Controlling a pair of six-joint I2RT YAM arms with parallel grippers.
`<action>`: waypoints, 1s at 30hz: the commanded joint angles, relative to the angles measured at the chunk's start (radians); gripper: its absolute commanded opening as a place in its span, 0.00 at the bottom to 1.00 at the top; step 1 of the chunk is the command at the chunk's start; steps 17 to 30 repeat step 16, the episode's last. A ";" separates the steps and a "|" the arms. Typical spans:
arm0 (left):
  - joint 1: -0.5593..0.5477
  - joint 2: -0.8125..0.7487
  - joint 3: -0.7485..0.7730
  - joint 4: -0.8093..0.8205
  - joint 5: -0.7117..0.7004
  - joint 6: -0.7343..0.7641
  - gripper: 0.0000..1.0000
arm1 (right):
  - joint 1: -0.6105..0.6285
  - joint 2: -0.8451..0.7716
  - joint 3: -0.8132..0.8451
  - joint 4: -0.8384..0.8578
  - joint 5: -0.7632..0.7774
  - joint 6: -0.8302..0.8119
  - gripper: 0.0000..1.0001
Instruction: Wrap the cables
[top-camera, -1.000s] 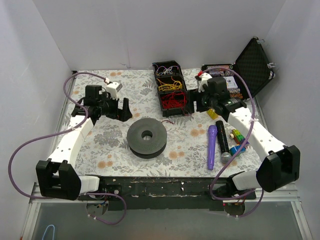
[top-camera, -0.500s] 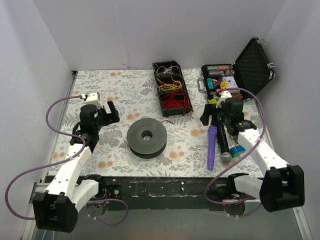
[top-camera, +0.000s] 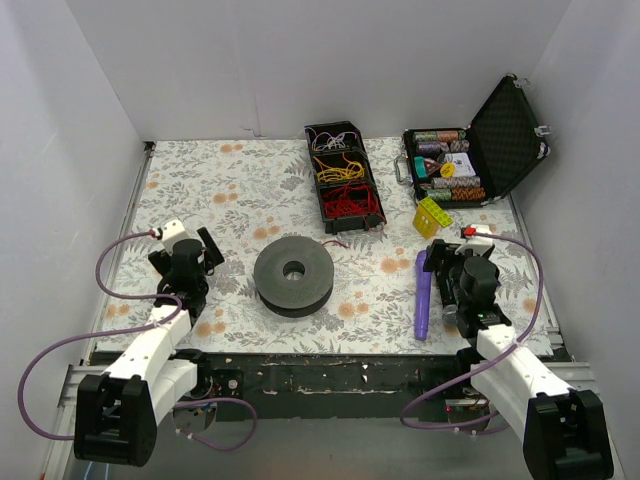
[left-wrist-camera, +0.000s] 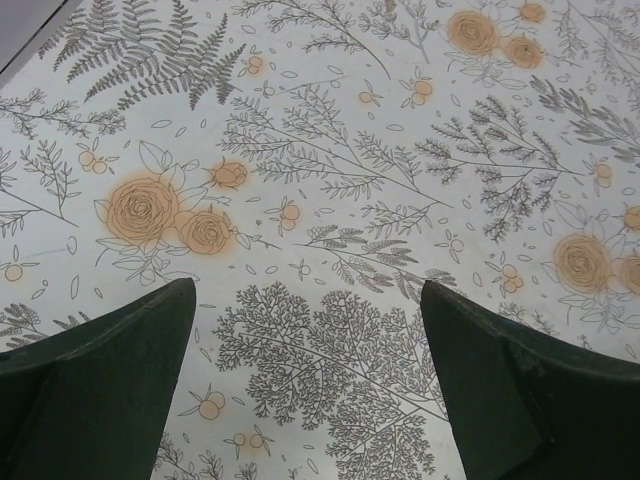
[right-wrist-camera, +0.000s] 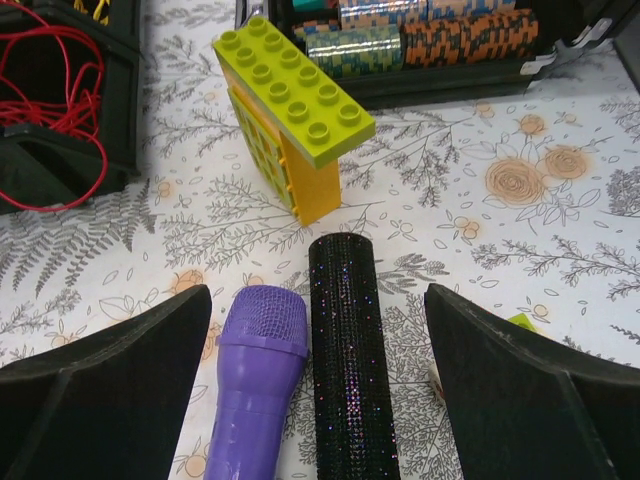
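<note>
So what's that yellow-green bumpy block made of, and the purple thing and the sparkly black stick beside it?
The bumpy block looks like hard, smooth plastic: moulded studs, soft shine. The purple thing seems plastic too, with a mesh head, perhaps painted metal. The sparkly black stick looks covered in tiny glittering studs; its core is hidden.

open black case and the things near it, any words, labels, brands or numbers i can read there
None can be read in any view.
In the open black case, a white card bears marks too small to read.
The brick block: no legible mark on its studs.
The purple microphone and the black glitter microphone: no label showing.
</note>
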 joint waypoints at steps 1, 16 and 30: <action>0.009 -0.018 -0.032 0.079 -0.069 0.010 0.95 | -0.003 -0.040 -0.042 0.174 0.049 -0.026 0.96; 0.017 -0.022 -0.031 0.045 -0.042 -0.051 0.95 | -0.003 -0.058 -0.090 0.206 0.049 -0.025 0.96; 0.017 -0.022 -0.031 0.045 -0.042 -0.051 0.95 | -0.003 -0.058 -0.090 0.206 0.049 -0.025 0.96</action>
